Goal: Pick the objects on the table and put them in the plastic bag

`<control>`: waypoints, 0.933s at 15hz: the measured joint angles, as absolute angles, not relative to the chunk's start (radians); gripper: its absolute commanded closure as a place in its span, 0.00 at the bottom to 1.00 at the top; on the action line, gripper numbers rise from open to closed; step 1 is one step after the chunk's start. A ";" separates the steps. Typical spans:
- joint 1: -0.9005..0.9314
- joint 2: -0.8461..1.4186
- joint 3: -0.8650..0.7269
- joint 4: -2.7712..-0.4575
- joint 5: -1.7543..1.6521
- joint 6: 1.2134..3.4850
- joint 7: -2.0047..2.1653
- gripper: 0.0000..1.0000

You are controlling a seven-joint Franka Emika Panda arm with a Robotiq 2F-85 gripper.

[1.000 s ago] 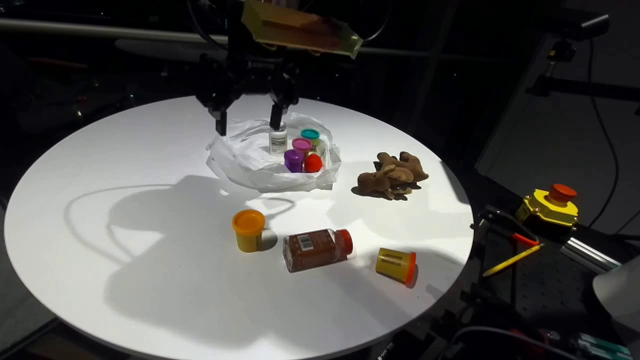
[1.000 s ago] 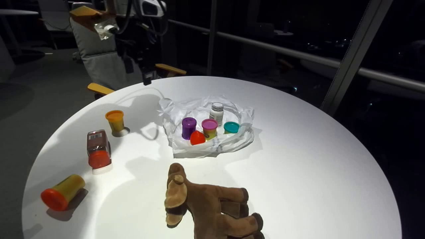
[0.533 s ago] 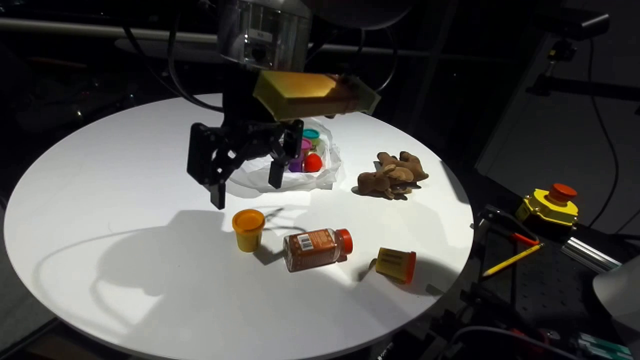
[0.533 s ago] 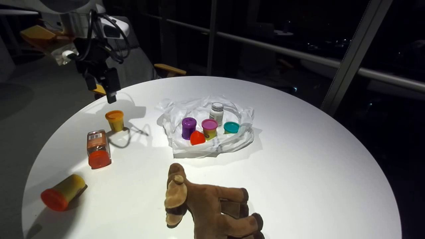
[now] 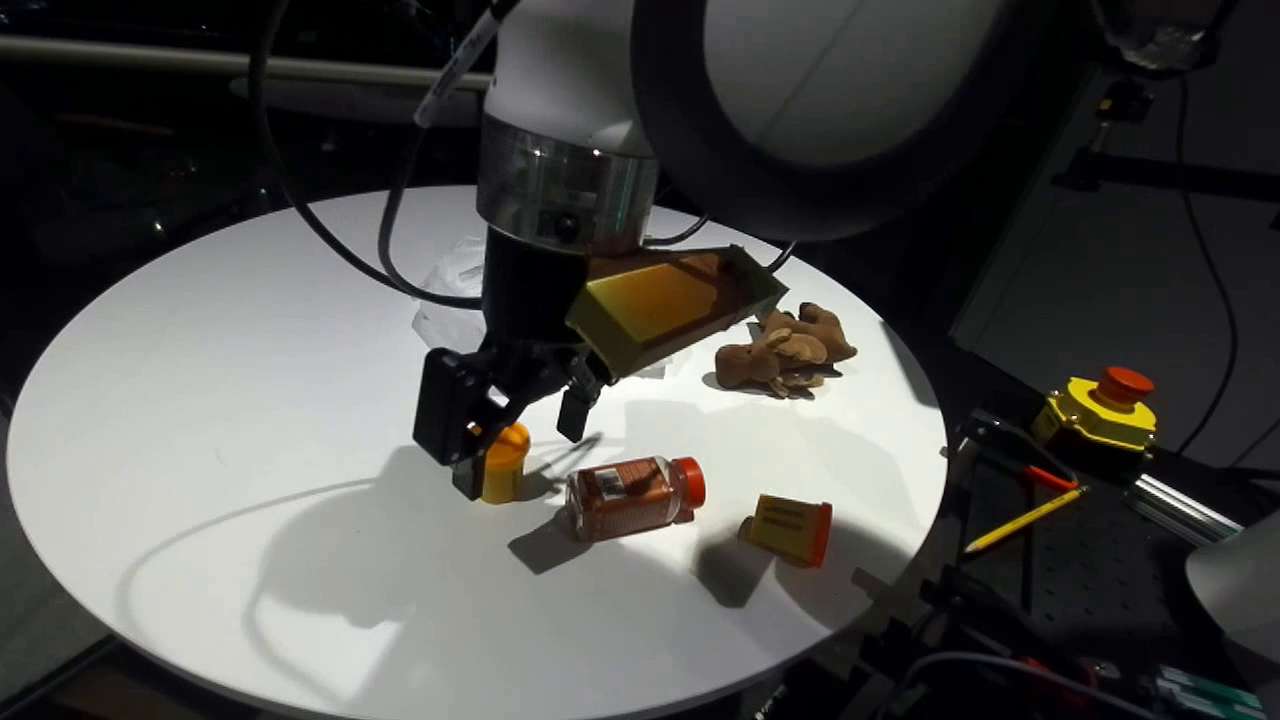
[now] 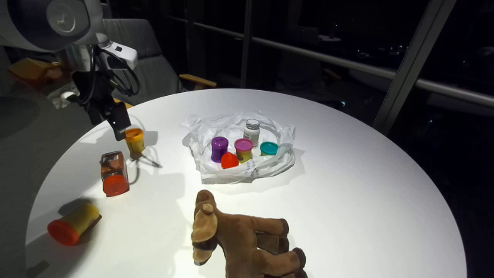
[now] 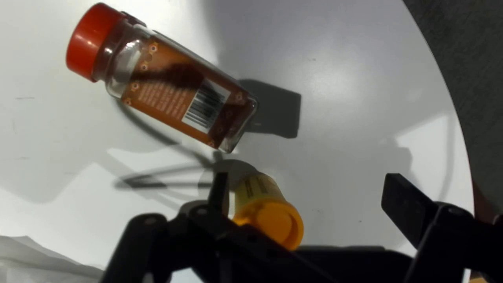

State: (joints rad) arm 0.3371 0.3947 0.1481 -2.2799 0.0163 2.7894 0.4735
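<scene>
My gripper (image 5: 520,447) is open, with its fingers above and around the yellow tub with an orange lid (image 5: 507,462), which stands upright on the table. In the wrist view the tub (image 7: 275,222) lies between the fingers, nearer the left one. A spice bottle with a red cap (image 7: 173,84) lies beside it. A yellow tub with a red-orange lid (image 5: 785,528) lies on its side. A brown plush animal (image 6: 247,239) lies near the bag. The white plastic bag (image 6: 227,177) is spread open, holding a white bottle (image 6: 252,133), purple container (image 6: 219,148), red object (image 6: 230,160) and two tubs (image 6: 244,150).
The round white table (image 6: 347,200) ends close to the orange-lidded tub. A chair (image 6: 135,58) stands behind that edge. A yellow box with a red button (image 5: 1100,415) and a yellow pencil (image 5: 1025,520) lie on a dark surface beside the table.
My open gripper has moved away from above the bag and down to the orange-lidded tub. The arm now hides most of the bag in an exterior view. The objects have not moved.
</scene>
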 measured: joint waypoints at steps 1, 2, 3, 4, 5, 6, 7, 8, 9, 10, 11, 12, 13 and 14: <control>0.345 0.406 0.139 -2.285 0.010 2.816 0.474 0.00; 0.359 0.418 0.122 -2.288 0.001 2.842 0.474 0.00; 0.374 0.432 0.104 -2.289 -0.007 2.865 0.474 0.00; 0.390 0.446 0.084 -2.289 -0.015 2.886 0.474 0.00; 0.407 0.462 0.063 -2.288 -0.022 2.907 0.476 0.00; 0.427 0.478 0.038 -2.288 -0.028 2.930 0.477 0.00; 0.450 0.493 0.010 -2.286 -0.033 2.952 0.480 0.00; 0.474 0.508 -0.018 -2.285 -0.034 2.974 0.482 0.05; 0.497 0.522 -0.045 -2.283 -0.034 2.992 0.486 0.26; 0.518 0.533 -0.069 -2.281 -0.034 3.007 0.490 0.29; 0.538 0.542 -0.090 -2.280 -0.034 3.019 0.494 0.30; 0.556 0.549 -0.110 -2.279 -0.033 3.029 0.496 0.36; 0.572 0.553 -0.127 -2.279 -0.032 3.037 0.497 0.44; 0.587 0.553 -0.141 -2.278 -0.029 3.044 0.498 0.54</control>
